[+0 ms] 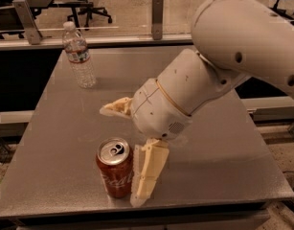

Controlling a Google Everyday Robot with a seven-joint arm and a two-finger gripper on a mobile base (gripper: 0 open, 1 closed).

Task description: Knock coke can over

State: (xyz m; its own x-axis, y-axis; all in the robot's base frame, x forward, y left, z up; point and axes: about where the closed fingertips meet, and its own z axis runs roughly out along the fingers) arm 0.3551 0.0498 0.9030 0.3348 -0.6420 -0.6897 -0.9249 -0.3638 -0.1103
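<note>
The coke can (114, 175) is red with white script and a silver top. It stands upright near the front edge of the grey table (55, 143). My gripper (119, 157) is open, its two cream fingers spread wide. The lower finger (147, 176) hangs down right against the can's right side. The upper finger (116, 109) points left, behind and above the can. My large white arm reaches in from the upper right.
A clear plastic water bottle (78, 56) stands upright at the table's back left. Beyond the table's far edge are a rail, metal posts (157, 17) and office chairs. The table's front edge lies just below the can.
</note>
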